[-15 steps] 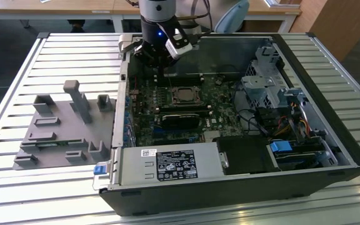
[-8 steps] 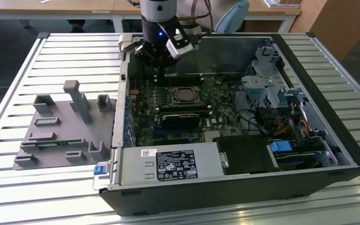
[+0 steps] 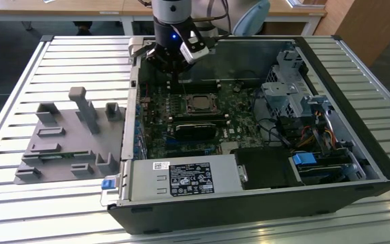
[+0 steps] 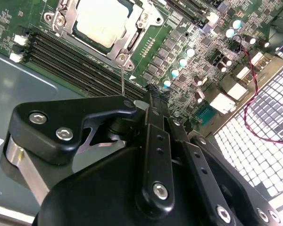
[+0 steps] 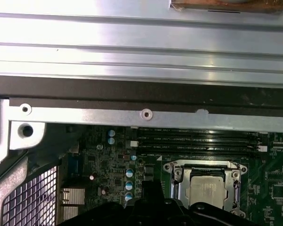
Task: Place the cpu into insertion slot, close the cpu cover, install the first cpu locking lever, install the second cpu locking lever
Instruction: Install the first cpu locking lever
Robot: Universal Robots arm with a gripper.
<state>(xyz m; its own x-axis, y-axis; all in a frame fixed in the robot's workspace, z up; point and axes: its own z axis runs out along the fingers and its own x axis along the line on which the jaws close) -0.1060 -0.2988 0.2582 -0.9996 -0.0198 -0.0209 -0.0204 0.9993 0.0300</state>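
Gripper (image 4: 151, 92), fingers pressed together, hovers just beside the cpu (image 4: 101, 21), which lies framed by its cover (image 4: 129, 46).

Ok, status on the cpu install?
Gripper low over the board, beside the cpu. Chip seated, cover down over it. Thin metal rod standing up by the gripper.

The cpu (image 3: 196, 104) lies on the motherboard (image 3: 160, 140) inside the computer case (image 3: 361, 142), with the cpu cover (image 4: 132, 40) framing it. Memory slots (image 4: 70, 61) run just beside the cpu. In the exterior view the end effector (image 3: 173, 76) hangs above and behind the cpu, and the power supply (image 3: 181, 178) sits in front of it. A fixture (image 3: 66, 137) stands on the table (image 3: 46, 208), well to the exterior view's left of the cpu.
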